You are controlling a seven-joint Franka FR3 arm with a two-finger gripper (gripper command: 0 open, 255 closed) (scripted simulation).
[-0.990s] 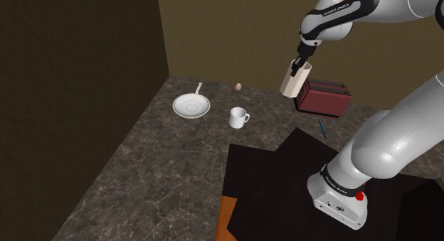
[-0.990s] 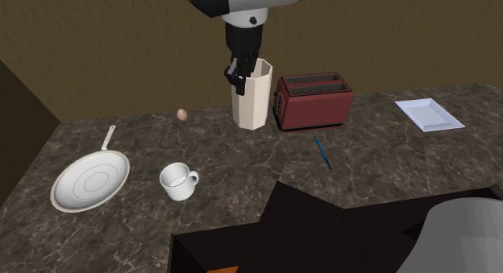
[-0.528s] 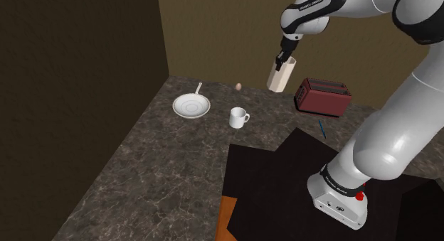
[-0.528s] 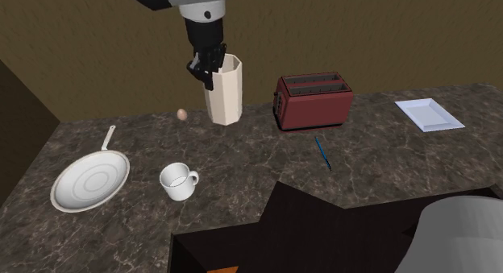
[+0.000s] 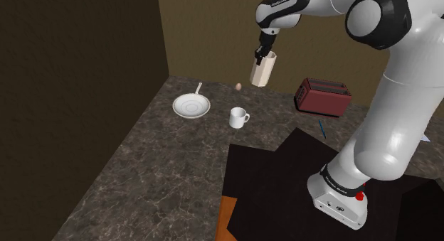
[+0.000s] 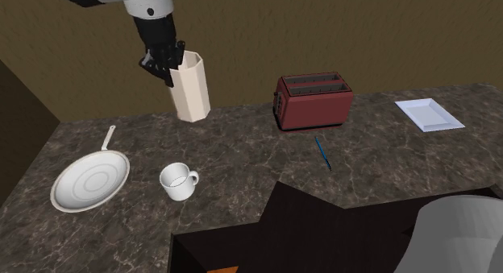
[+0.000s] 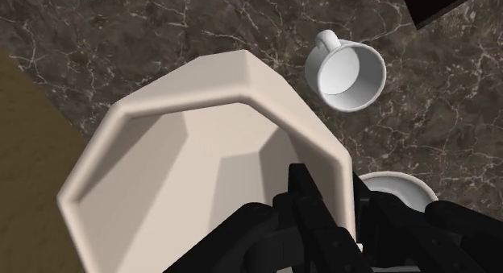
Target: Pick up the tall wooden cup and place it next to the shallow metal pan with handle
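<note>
Gripper [image 6: 166, 64]: clamping the cup's rim, one finger inside.
Cup [image 6: 192, 91]: hanging above the counter [image 6: 250, 171], seemingly tilting slightly.
Pan [image 6: 89, 181]: lying near the mug [image 6: 178, 181].

I have the arm [image 5: 398, 104] raised high, its forearm reaching toward the shoulder view's left and the wrist bent down. The gripper [image 5: 265, 52] points downward, held aloft. Its black fingers [image 7: 305, 195] are pinched on the rim of the tall beige cup [image 6: 192, 90], one inside the wall, one outside.

Pale faceted cup [image 6: 192, 90] airborne, slightly tilted; white pan [image 6: 90, 180] lies flat.
</note>
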